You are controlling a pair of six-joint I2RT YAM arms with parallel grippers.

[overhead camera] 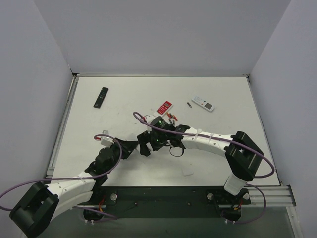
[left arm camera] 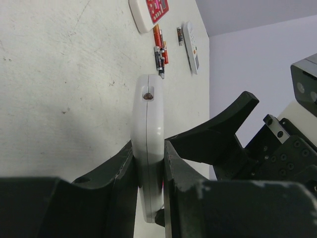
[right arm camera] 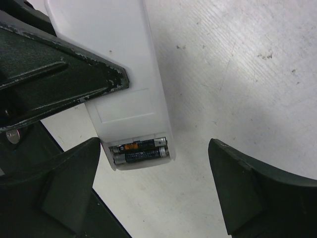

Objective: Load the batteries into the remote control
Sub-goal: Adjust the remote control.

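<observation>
The remote control (right arm camera: 119, 49) runs off the right wrist view's top.

Remote (left arm camera: 147, 119) in left gripper (left arm camera: 148, 148): smooth white plastic. Batteries (right arm camera: 141, 151): metallic ends. Counter (right arm camera: 237, 64): matt, scuffed. Gripper fingers (left arm camera: 184, 191): black, chipped.

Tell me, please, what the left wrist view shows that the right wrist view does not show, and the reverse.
Only the left wrist view: the white remote seen edge-on, and beyond it on the table a red-and-white remote, loose batteries and a second white remote.
Only the right wrist view: the held remote's plain back, with two batteries seated in its partly uncovered compartment, and the open right claw, one finger on either side of that end.
Both: the left claw clamping the white remote.
</observation>
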